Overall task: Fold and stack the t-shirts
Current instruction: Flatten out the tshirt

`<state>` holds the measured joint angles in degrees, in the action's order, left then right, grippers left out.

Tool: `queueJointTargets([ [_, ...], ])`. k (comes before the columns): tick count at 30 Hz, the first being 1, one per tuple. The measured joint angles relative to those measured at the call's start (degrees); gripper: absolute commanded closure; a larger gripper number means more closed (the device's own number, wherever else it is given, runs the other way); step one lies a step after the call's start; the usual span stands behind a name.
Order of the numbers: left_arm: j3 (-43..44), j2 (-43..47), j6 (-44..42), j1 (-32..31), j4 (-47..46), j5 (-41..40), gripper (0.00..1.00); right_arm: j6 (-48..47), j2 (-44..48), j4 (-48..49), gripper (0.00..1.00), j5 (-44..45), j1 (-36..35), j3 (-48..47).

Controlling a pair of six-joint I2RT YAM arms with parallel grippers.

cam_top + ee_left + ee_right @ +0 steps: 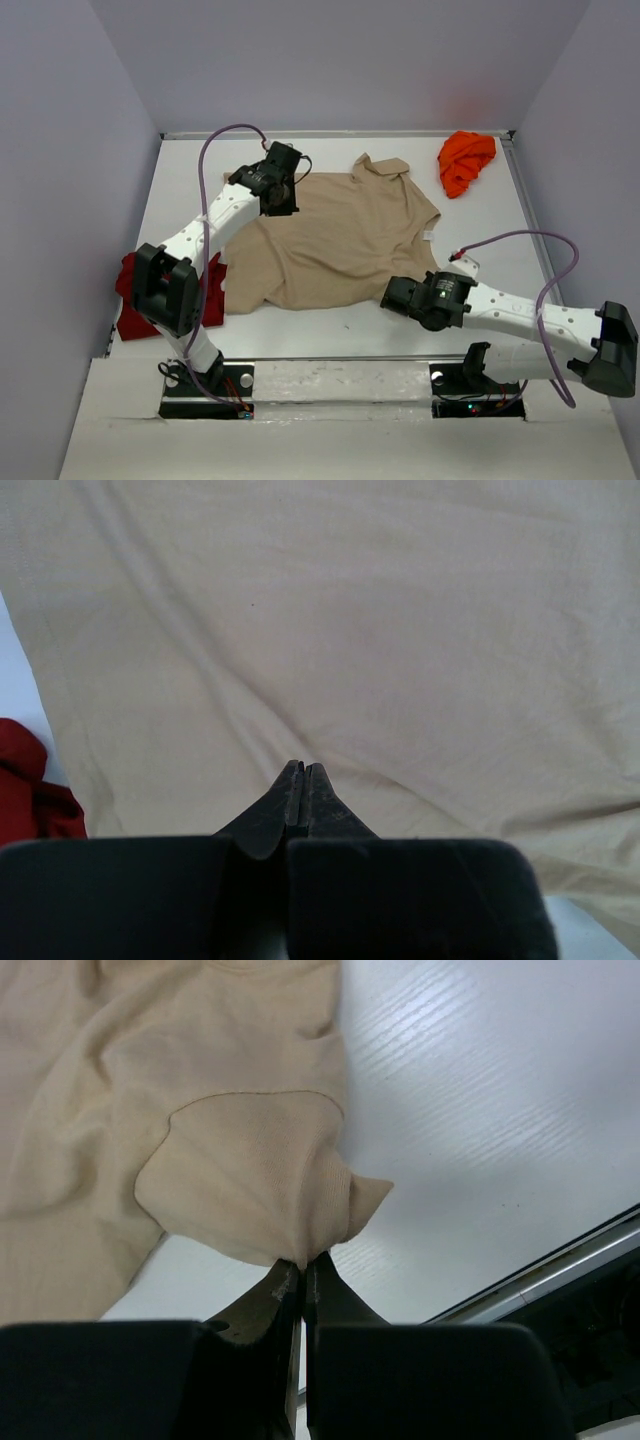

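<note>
As three t-shirts [340, 235] lie, tan [240, 1180], red [127, 310], orange [465, 160]

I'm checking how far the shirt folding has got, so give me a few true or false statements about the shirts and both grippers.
1. The right gripper is shut on a sleeve end of the tan collared shirt. True.
2. The orange t-shirt lies folded on top of the tan collared shirt. False: it lies crumpled and apart, in the far right corner of the table.
3. The dark red t-shirt lies at the table's left edge, partly hidden by the left arm. True.
4. The left gripper hangs wide open over bare table. False: its jaws are shut, and the tan cloth's creases run to its tips.
</note>
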<state>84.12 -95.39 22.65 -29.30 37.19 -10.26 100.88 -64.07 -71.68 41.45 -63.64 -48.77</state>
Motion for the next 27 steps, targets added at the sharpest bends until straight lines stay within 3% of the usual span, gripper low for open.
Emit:
queueJointTargets([
  [11, 0.00, 0.00, -0.02, -1.51, 0.09, 0.15, 1.00, 2.56, -5.38, -2.89, 1.00, 0.98, -8.66, -6.34],
  [15, 0.02, -0.02, -0.02, -1.51, 0.13, 0.15, 1.00, 2.14, -6.99, -1.75, 0.77, 0.83, -12.26, -6.43],
  [17, 0.22, -0.02, -0.04, -1.49, 0.48, 0.09, 1.00, 2.29, -8.00, -1.09, 0.54, 0.61, -13.49, -6.43],
  [18, 0.46, -0.02, -0.07, -1.49, 0.63, 0.00, 1.00, 2.78, -8.83, -1.11, 0.32, 0.52, -14.25, -6.54],
  [21, 1.42, -0.02, -0.09, -1.51, 0.81, -0.13, 1.00, 4.33, -10.91, -1.86, 0.15, 0.57, -15.34, -7.23],
  [25, 1.81, -0.02, -0.13, -1.49, 0.79, -0.13, 1.00, 7.87, -13.99, -2.69, 0.12, 1.01, -16.39, -9.18],
  [27, 1.81, -0.02, -0.13, -1.51, 0.79, -0.11, 1.00, 9.01, -14.38, -2.71, 0.18, 1.14, -16.55, -9.31],
])
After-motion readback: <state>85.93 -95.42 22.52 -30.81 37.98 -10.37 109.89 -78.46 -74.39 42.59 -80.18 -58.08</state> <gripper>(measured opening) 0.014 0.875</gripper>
